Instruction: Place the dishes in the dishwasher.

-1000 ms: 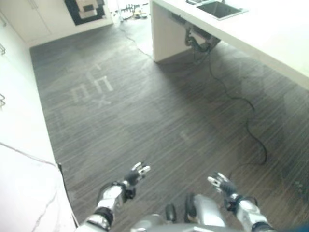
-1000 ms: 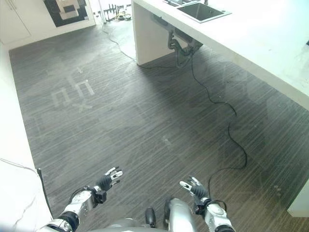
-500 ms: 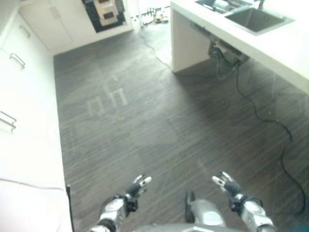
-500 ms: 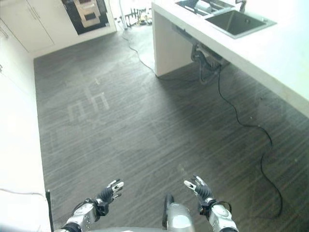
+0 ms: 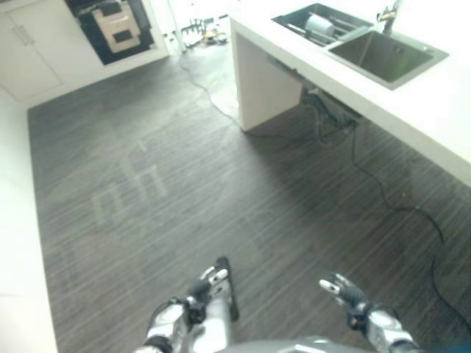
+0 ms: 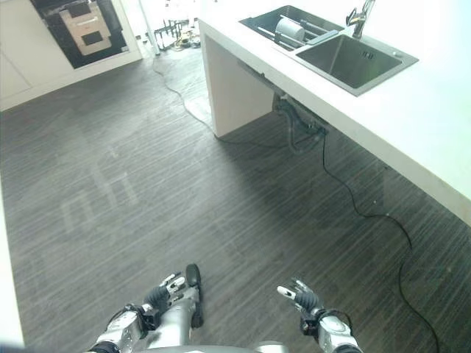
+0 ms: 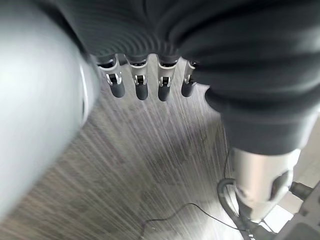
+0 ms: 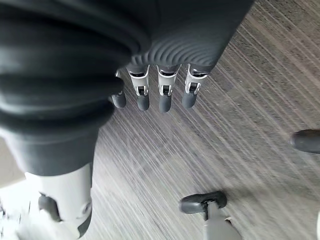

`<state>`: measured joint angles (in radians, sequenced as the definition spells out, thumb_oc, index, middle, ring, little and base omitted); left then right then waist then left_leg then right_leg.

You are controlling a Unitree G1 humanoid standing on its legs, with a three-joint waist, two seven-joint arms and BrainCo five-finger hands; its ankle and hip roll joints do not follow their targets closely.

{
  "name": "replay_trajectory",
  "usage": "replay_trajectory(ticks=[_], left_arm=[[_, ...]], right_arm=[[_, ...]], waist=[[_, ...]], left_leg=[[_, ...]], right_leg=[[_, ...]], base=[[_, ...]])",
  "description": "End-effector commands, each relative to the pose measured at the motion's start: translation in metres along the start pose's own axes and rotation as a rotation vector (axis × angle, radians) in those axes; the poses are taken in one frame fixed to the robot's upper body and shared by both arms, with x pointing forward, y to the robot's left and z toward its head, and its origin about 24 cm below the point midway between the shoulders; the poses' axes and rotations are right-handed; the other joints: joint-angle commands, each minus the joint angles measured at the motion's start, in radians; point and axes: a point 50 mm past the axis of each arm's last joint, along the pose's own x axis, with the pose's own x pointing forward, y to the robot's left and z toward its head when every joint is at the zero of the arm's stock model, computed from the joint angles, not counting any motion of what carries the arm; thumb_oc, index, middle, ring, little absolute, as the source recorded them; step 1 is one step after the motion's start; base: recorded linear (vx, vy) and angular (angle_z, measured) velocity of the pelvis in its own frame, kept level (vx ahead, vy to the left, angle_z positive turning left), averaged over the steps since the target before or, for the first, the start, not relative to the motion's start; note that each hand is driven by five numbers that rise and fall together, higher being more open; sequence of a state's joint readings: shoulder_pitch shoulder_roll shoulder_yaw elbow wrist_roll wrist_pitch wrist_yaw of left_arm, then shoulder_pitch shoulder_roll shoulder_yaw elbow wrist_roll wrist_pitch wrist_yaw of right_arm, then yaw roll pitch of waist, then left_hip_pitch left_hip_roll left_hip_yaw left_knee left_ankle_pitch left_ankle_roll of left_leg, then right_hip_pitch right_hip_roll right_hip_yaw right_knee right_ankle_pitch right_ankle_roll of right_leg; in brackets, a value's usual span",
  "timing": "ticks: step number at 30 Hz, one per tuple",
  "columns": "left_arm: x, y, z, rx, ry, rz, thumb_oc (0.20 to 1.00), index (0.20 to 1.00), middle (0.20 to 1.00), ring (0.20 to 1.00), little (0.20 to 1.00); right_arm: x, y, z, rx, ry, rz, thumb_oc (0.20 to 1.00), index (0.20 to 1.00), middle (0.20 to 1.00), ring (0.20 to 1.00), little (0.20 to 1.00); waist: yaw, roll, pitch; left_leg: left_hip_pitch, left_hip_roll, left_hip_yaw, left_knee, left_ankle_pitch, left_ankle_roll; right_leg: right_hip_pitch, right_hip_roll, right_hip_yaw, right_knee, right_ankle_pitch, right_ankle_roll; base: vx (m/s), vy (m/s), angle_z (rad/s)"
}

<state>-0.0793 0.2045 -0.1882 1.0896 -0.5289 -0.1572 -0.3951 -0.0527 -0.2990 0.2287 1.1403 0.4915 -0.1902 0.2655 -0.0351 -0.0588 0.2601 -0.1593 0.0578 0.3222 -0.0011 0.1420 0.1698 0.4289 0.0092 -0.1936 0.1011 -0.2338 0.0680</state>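
The dark striped floor [image 6: 147, 184] lies wide between the robot and the white tabletop [image 6: 412, 125], which is set far ahead on the right. In the tabletop a sink [image 6: 353, 55] is sunk, and beside it a rack [image 6: 283, 26] carries the dishes [image 6: 289, 30]. Nothing is seen in the way. The right hand [image 6: 300, 296] is nearer; the left hand [image 6: 165, 288] hangs low. Both are held relaxed and empty.

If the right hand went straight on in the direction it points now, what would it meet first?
Probably nothing close: the right hand is open above bare dark floor. Far ahead stands the white counter, though depth is unclear.
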Motion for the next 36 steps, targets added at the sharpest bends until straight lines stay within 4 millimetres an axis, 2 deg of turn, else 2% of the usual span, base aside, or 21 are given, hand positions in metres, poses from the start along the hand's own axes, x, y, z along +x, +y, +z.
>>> replay_trajectory(ticks=[1,4,8,11,13,14,15,17,19,21,22,24,25,26,27,28,31,32,33,34,36], left_arm=[[0.007,-0.008,0.018,0.07,-0.06,-0.047,1.0,1.0,1.0,1.0,1.0],[0.01,-0.009,0.027,0.102,-0.062,-0.05,1.0,1.0,1.0,1.0,1.0],[0.015,-0.011,0.04,0.129,-0.081,-0.023,1.0,1.0,1.0,1.0,1.0],[0.016,-0.01,0.043,0.1,-0.096,-0.012,1.0,1.0,1.0,1.0,1.0],[0.016,-0.01,0.048,0.103,-0.097,-0.023,1.0,1.0,1.0,1.0,1.0],[0.016,-0.009,0.047,0.103,-0.088,-0.023,1.0,1.0,1.0,1.0,1.0],[0.015,-0.009,0.044,0.099,-0.081,-0.021,1.0,1.0,1.0,1.0,1.0],[0.014,-0.008,0.032,0.08,-0.06,-0.01,1.0,1.0,1.0,1.0,1.0],[0.011,-0.007,0.023,0.077,-0.039,0.001,1.0,1.0,1.0,1.0,1.0],[0.01,-0.007,0.017,0.079,-0.017,0.007,1.0,1.0,1.0,1.0,1.0],[0.008,-0.006,0.01,0.069,-0.001,0.022,1.0,1.0,1.0,1.0,1.0],[0.008,-0.006,0.009,0.063,-0.006,0.03,1.0,1.0,1.0,1.0,1.0],[0.008,-0.006,0.01,0.048,-0.014,0.027,1.0,1.0,1.0,1.0,1.0],[0.008,-0.006,0.01,0.044,-0.017,0.026,1.0,1.0,1.0,1.0,1.0],[0.01,-0.008,0.013,0.04,-0.019,0.022,1.0,1.0,1.0,1.0,1.0],[0.011,-0.009,0.015,0.038,-0.019,0.014,1.0,1.0,1.0,1.0,1.0],[0.01,-0.01,0.015,0.048,-0.026,-0.012,1.0,1.0,1.0,1.0,1.0],[0.009,-0.008,0.013,0.036,-0.029,-0.007,1.0,1.0,1.0,1.0,1.0],[0.005,-0.005,0.007,0.015,-0.032,0.004,1.0,1.0,1.0,1.0,1.0],[0.004,-0.003,0.005,0.013,-0.034,0.008,1.0,1.0,1.0,1.0,1.0],[0.002,-0.002,0.003,0.041,-0.025,-0.005,1.0,1.0,1.0,1.0,1.0]], right_arm=[[-0.001,-0.009,0.024,0.005,-0.134,-0.015,1.0,1.0,1.0,1.0,1.0],[-0.001,-0.007,0.021,0.025,-0.137,-0.021,1.0,1.0,1.0,1.0,1.0],[0.0,0.001,0.024,0.034,-0.158,-0.007,1.0,1.0,1.0,1.0,1.0],[0.002,0.004,0.026,0.004,-0.156,0.006,1.0,1.0,1.0,1.0,1.0],[0.001,0.002,0.026,0.013,-0.161,-0.002,1.0,1.0,1.0,1.0,1.0],[0.001,-0.001,0.025,0.026,-0.158,-0.008,1.0,1.0,1.0,1.0,1.0],[0.0,-0.003,0.024,0.027,-0.154,-0.011,1.0,1.0,1.0,1.0,1.0],[-0.001,-0.006,0.021,0.033,-0.142,-0.019,1.0,1.0,1.0,1.0,1.0],[-0.001,-0.006,0.018,0.046,-0.131,-0.027,1.0,1.0,1.0,1.0,1.0],[-0.001,-0.006,0.016,0.058,-0.121,-0.037,1.0,1.0,1.0,1.0,1.0],[0.0,-0.005,0.015,0.041,-0.106,-0.036,1.0,1.0,1.0,1.0,1.0],[0.0,-0.006,0.016,0.011,-0.091,-0.034,1.0,1.0,1.0,1.0,1.0],[0.0,-0.008,0.017,-0.006,-0.089,-0.037,1.0,1.0,1.0,1.0,1.0],[-0.001,-0.009,0.018,-0.012,-0.088,-0.039,1.0,1.0,1.0,1.0,1.0],[-0.001,-0.011,0.019,-0.017,-0.089,-0.05,1.0,1.0,1.0,1.0,1.0],[-0.001,-0.013,0.021,-0.001,-0.091,-0.062,1.0,1.0,1.0,1.0,1.0],[0.0,-0.016,0.026,-0.012,-0.096,-0.065,1.0,1.0,1.0,1.0,1.0],[0.001,-0.016,0.026,-0.02,-0.09,-0.065,1.0,1.0,1.0,1.0,1.0],[0.001,-0.015,0.025,-0.03,-0.082,-0.063,1.0,1.0,1.0,1.0,1.0],[0.001,-0.015,0.024,-0.033,-0.082,-0.059,1.0,1.0,1.0,1.0,1.0],[-0.001,-0.018,0.023,-0.013,-0.096,-0.07,1.0,1.0,1.0,1.0,1.0]], waist=[[0.023,0.062,-0.022],[0.01,0.065,-0.029],[-0.013,0.087,-0.021],[-0.038,0.093,-0.001],[-0.061,0.083,0.015],[-0.082,0.062,0.016],[-0.092,0.056,0.018],[-0.103,0.057,0.018],[-0.096,0.063,0.008],[-0.102,0.054,-0.004],[-0.104,0.059,-0.027],[-0.105,0.068,-0.045],[-0.104,0.072,-0.051],[-0.102,0.073,-0.052],[-0.087,0.06,-0.049],[-0.071,0.055,-0.04],[-0.044,0.043,-0.025],[-0.027,0.043,-0.022],[0.01,0.049,-0.015],[0.029,0.049,-0.01],[0.04,0.052,-0.008]], left_leg=[[0.069,0.094,-0.088,0.052,-0.111,-0.219],[0.099,0.04,-0.081,0.03,-0.137,-0.177],[0.167,-0.04,-0.087,-0.018,-0.191,-0.097],[0.224,-0.059,-0.092,-0.044,-0.203,-0.099],[0.262,-0.075,-0.112,-0.05,-0.225,-0.104],[0.296,-0.1,-0.131,-0.052,-0.26,-0.107],[0.321,-0.111,-0.144,-0.053,-0.287,-0.104],[0.369,-0.122,-0.155,-0.053,-0.334,-0.099],[0.392,-0.12,-0.143,-0.028,-0.371,-0.099],[0.387,-0.124,-0.141,0.031,-0.39,-0.1],[0.41,-0.107,-0.125,0.108,-0.427,-0.121],[0.414,-0.087,-0.126,0.224,-0.378,-0.164],[0.388,-0.066,-0.132,0.349,-0.297,-0.204],[0.372,-0.059,-0.135,0.391,-0.27,-0.216],[0.276,-0.036,-0.137,0.54,-0.226,-0.226],[0.217,-0.027,-0.134,0.551,-0.238,-0.212],[0.161,-0.039,-0.143,0.383,-0.284,-0.173],[0.151,-0.051,-0.191,0.285,-0.275,-0.177],[0.098,-0.053,-0.305,0.159,-0.207,-0.21],[0.061,-0.052,-0.346,0.136,-0.175,-0.224],[0.027,-0.041,-0.32,0.118,-0.148,-0.225]], right_leg=[[-0.218,-0.09,-0.049,0.038,-0.011,0.002],[-0.27,-0.109,-0.042,0.193,0.0,0.023],[-0.466,-0.152,-0.03,0.65,0.147,0.076],[-0.55,-0.098,-0.065,0.554,0.115,0.054],[-0.564,-0.084,-0.07,0.367,0.132,0.038],[-0.607,-0.102,-0.061,0.154,0.218,0.057],[-0.636,-0.118,-0.057,0.096,0.266,0.076],[-0.673,-0.138,-0.075,0.058,0.308,0.096],[-0.645,-0.144,-0.108,0.077,0.285,0.093],[-0.64,-0.148,-0.106,0.096,0.273,0.067],[-0.608,-0.126,-0.115,0.119,0.219,0.027],[-0.578,-0.094,-0.125,0.119,0.18,-0.011],[-0.555,-0.072,-0.123,0.116,0.152,-0.041],[-0.545,-0.065,-0.122,0.114,0.143,-0.051],[-0.503,-0.055,-0.113,0.101,0.124,-0.073],[-0.47,-0.05,-0.103,0.09,0.113,-0.077],[-0.401,-0.044,-0.032,0.035,0.114,-0.057],[-0.376,-0.037,0.006,0.009,0.116,-0.045],[-0.336,-0.018,0.074,-0.022,0.109,-0.037],[-0.317,-0.012,0.102,-0.036,0.104,-0.035],[-0.29,-0.013,0.11,-0.055,0.091,-0.028]], base=[[0.34,0.367,-0.16],[0.25,0.335,0.09],[0.25,0.391,0.55],[0.24,0.127,0.09],[0.34,-0.071,0.26],[0.43,-0.132,0.66],[0.55,-0.158,0.61],[0.4,-0.099,0.63],[0.37,-0.122,0.52],[0.42,-0.236,0.54],[0.5,-0.319,0.4],[0.34,-0.264,-0.09],[0.17,-0.169,-0.34],[0.19,-0.221,-0.37],[0.19,-0.175,-0.3],[0.25,-0.13,-0.21],[0.23,0.075,-0.84],[0.33,0.186,-1.11],[0.34,0.19,-0.87],[0.31,0.19,-1.07],[0.16,0.15,-1.62]])
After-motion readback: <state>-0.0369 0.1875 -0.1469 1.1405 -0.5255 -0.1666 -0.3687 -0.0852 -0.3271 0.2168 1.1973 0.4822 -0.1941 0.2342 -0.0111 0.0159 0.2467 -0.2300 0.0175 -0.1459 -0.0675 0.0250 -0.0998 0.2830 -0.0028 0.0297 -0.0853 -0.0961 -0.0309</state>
